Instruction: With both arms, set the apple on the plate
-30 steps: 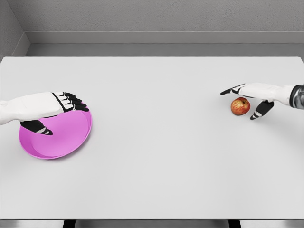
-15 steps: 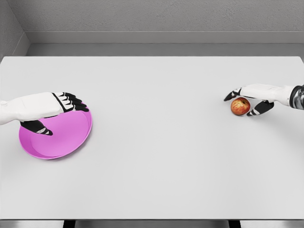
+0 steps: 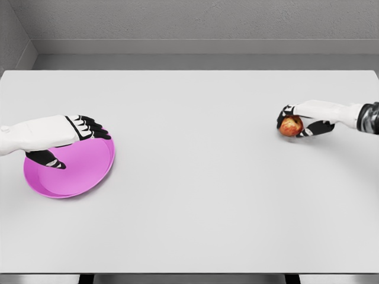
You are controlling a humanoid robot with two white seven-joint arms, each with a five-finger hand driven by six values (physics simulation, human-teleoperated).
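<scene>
Head view: one frame, both arms visible over the table.
Step in hand: grasp of the apple; judged early in the task, transfer not yet done.
Right hand: fingers curled around the apple, thumb below and fingers over the top; apple partly covered.
Apple location: near the right edge of the table, toward the far side; contact with the surface cannot be confirmed.
Left hand: fingers pressed together and extended, thumb apart; positioned over the far rim of the plate. Whether it pinches the rim cannot be told.
Plate location: near the left edge of the table, well apart from the apple.
Plate contents: none visible; pink interior is bare.
Next move requirement: lift the apple clear, carry it leftward across the table, release over the plate's centre; left hand likely steadies or moves the plate.
</scene>
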